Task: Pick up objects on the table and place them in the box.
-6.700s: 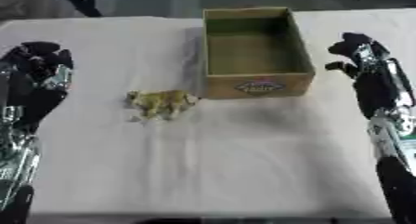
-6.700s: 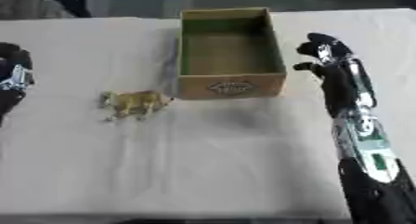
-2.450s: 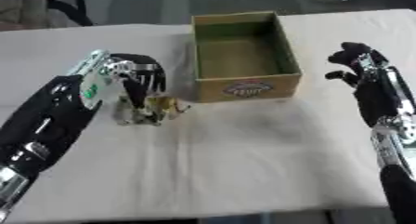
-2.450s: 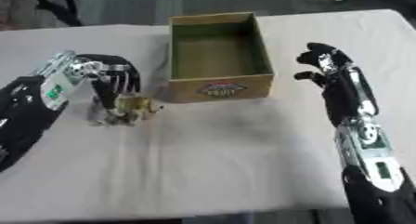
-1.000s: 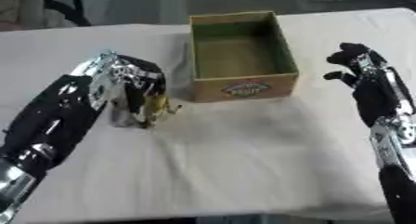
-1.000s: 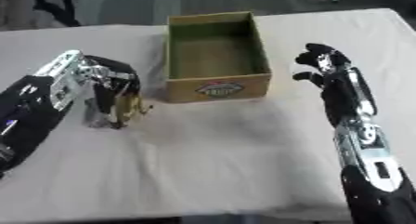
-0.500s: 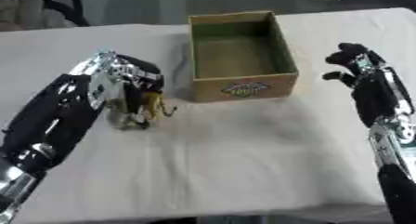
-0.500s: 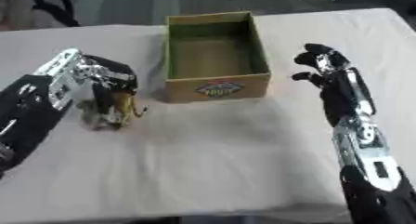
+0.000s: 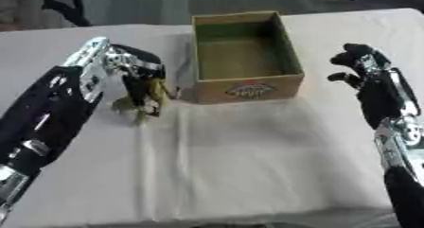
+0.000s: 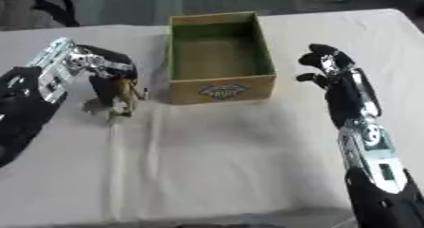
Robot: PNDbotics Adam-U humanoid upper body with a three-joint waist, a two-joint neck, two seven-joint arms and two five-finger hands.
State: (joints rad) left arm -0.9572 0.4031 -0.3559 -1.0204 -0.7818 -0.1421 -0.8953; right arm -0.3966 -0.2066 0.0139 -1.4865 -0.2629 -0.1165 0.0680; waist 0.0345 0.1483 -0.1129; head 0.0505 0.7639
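Now the left robot hand has tilted the toy animal upward.

Tan toy animal — upended, left of open box.

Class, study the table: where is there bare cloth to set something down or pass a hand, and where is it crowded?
Bare cloth spans the near half of the table, below the box, between the two arms. Another free strip lies between the box and the right hand. It is crowded left of the box, where the left hand curls round the small yellow-brown toy close to the box wall.
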